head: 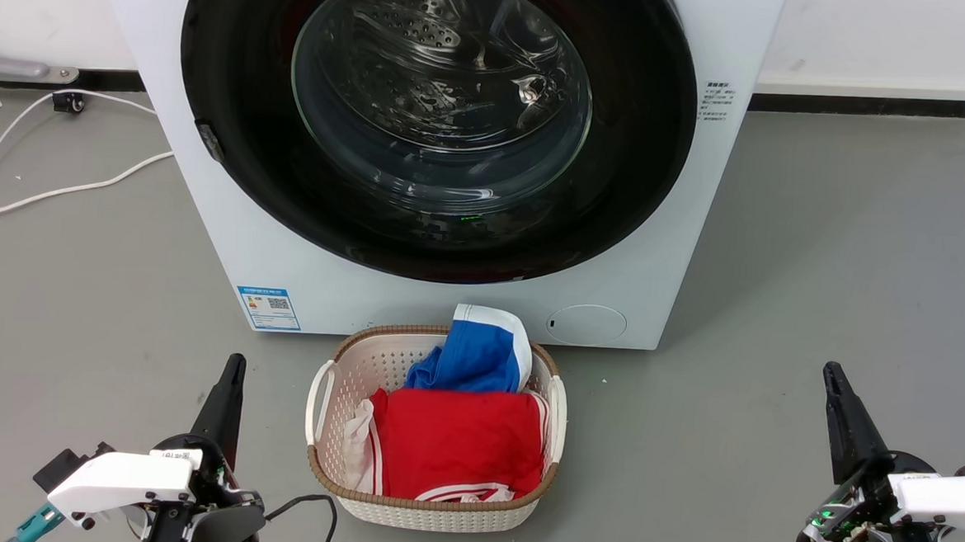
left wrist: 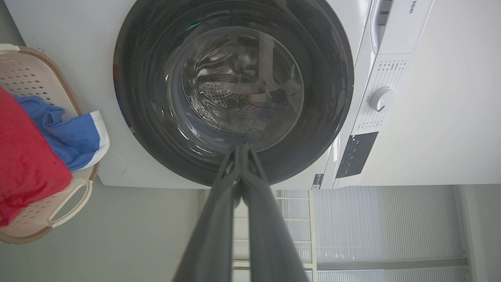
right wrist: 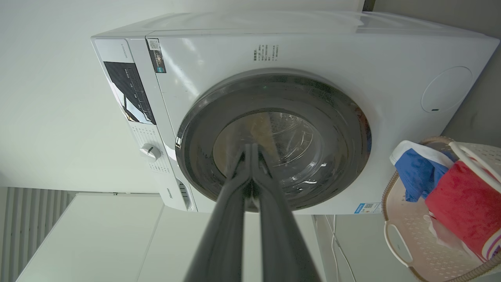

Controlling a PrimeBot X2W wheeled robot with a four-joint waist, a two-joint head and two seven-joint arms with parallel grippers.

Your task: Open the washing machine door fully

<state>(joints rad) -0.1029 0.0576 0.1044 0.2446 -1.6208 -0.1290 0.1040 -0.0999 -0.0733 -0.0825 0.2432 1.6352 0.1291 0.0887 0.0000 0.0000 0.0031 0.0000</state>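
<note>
Washing machine door (head: 440, 112) sits shut at twelve o'clock, rigid, glossy, likely slippery; hook its rim notch (head: 211, 143) at nine o'clock. Your left claw (head: 235, 364) and right claw (head: 831, 373) are pinched closed, empty.

Door: we log the large round glossy black washing machine door (head: 437, 120) lying against the front of the white box-shaped washer (head: 228, 241).
Basket: pale perforated plastic laundry basket (head: 428, 512) on the grey floor (head: 779, 278), just before the washer, below the door.
In basket: red folded cloth (head: 457, 443) nearer us; blue-and-white cloth (head: 470, 357) behind it.
Flap: small round white cover flap (head: 585, 323) low on the washer's front, right of the basket's far rim.
Cables: white cables (head: 57, 191) on the floor, left of the washer.
Grippers: left gripper (head: 234, 365) left of the basket; right gripper (head: 831, 372) well to its right.
</note>
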